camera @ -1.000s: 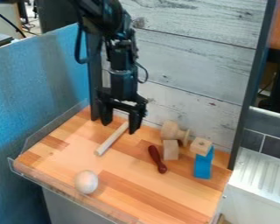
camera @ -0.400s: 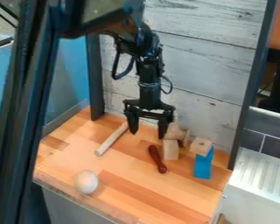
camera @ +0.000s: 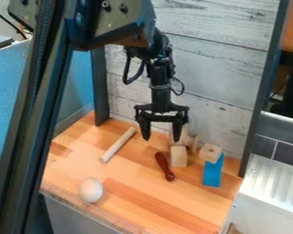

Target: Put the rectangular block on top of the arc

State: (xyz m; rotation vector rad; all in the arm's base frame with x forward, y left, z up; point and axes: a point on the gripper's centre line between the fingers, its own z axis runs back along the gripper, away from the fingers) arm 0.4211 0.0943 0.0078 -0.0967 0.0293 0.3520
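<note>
rect. blk (camera: 179, 156) | wood, upright | arc (camera: 212, 173) | blue, upright, nr blk

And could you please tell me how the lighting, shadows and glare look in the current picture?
In the camera view, light falls fairly evenly on the wooden tabletop, with only soft, faint shadows; the white ball has gentle shading; the black hand reads mostly as a dark shape against the pale planks; no strong glare stands out on the wood.

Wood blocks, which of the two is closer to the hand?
The left block, beside the red pin; the right block, at the blue piece, is farther from the hand.
</note>
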